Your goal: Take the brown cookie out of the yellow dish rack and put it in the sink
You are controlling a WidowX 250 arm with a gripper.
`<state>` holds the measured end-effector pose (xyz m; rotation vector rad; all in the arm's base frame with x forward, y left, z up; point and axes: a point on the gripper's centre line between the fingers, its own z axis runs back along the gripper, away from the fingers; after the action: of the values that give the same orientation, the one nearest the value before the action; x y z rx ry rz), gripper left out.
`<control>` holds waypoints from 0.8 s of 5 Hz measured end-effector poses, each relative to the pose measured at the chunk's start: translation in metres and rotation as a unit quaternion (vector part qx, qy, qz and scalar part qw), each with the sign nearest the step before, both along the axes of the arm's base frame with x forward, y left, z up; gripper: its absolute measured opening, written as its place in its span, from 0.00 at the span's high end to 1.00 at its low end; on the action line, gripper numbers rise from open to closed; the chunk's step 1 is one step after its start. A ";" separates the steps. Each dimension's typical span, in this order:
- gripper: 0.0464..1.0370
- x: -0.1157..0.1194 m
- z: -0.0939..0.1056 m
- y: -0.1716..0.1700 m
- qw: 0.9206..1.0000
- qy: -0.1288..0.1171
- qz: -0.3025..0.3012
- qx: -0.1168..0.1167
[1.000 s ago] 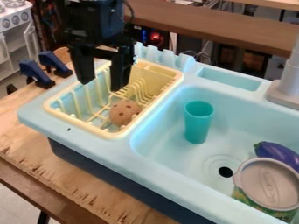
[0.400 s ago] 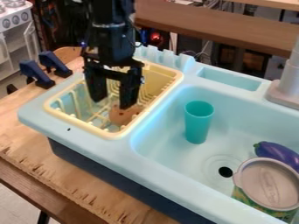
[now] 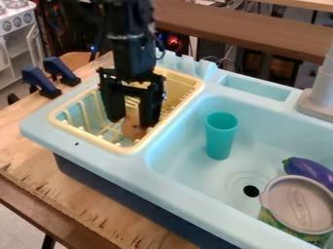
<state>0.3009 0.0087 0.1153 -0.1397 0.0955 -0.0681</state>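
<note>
Camera view shows the black two-finger gripper point(image 3: 133, 121) open, astride a rounded brown object point(image 3: 133, 130) in the yellow plastic rack point(image 3: 84, 135); centred, even closing would suit its curve.

The blue sink point(image 3: 98, 158) looks like smooth plastic with a soft shine. At 10 o'clock, the yellow rack point(image 3: 59, 124) looks like smooth plastic too. Just past 3 o'clock, the cup point(image 3: 220, 141) looks like smooth plastic. At 4 o'clock, the purple eggplant point(image 3: 311, 171) is smooth and shiny. At 8 o'clock, the table point(image 3: 40, 168) is wood, dull and flat, with a rough, chipped edge. The brown toy point(image 3: 132, 130) looks dull.
</note>
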 end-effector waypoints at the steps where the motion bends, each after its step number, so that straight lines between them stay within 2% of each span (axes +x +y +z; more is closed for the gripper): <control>1: 0.04 -0.005 -0.009 0.001 1.000 0.013 -0.002 0.011; 2: 0.09 -0.007 -0.020 0.003 0.999 0.033 0.005 0.006; 3: 0.31 -0.005 -0.021 0.007 0.999 0.028 0.021 -0.001; 4: 0.47 -0.004 -0.021 0.010 0.999 0.024 0.029 -0.005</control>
<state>0.2970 0.0188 0.0938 -0.1536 0.1397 -0.0081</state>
